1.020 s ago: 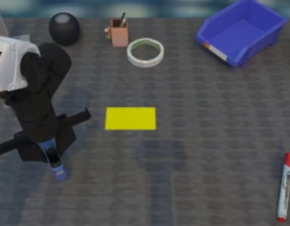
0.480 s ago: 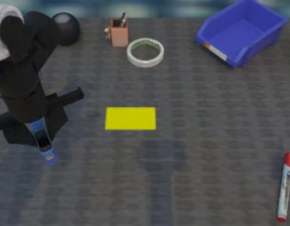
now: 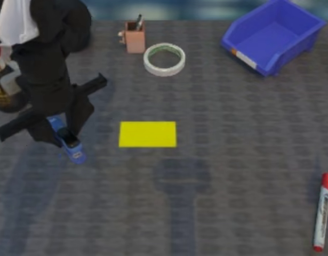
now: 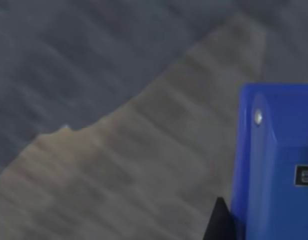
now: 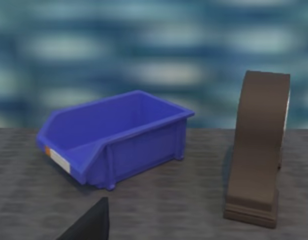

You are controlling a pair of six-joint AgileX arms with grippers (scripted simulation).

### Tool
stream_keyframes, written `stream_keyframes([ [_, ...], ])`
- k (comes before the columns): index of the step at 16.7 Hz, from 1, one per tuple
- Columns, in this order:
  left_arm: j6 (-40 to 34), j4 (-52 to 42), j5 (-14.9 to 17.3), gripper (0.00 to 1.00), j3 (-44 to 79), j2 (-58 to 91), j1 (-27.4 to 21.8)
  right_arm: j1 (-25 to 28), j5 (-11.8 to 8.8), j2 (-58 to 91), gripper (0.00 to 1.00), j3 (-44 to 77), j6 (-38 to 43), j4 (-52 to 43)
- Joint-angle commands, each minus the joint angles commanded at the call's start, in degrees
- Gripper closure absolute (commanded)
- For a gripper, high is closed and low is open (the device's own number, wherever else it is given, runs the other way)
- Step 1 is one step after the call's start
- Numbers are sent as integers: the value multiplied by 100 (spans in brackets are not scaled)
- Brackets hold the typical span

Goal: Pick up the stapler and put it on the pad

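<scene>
The stapler (image 3: 68, 142) is showing as a short blue bar with a black patch on top; the left wrist view is catching a small dark label on its side, too blurred to read. The left end effector (image 3: 61, 136) is gripping it at the surface's left, just left of the yellow pad (image 3: 148, 134) and apart from it. The surface (image 3: 233, 133) is looking grey and woven. The right arm is sitting out of the top view.

Setting: my rendered office worktop (image 3: 233, 176), grey woven surface. Evidence: tape roll (image 3: 164, 59), pen holder (image 3: 135, 36), marker pen (image 3: 321, 212), blue storage bin (image 3: 272, 34), yellow pad (image 3: 148, 134), stapler (image 3: 71, 145). Background beyond the edge is blurred blue.
</scene>
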Motion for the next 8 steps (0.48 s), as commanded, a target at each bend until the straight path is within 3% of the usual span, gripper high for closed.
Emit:
stream_keyframes([
  [8,-3989,-1179,35,100,3289,2241,-539,0,0,0,0,0,0,0],
])
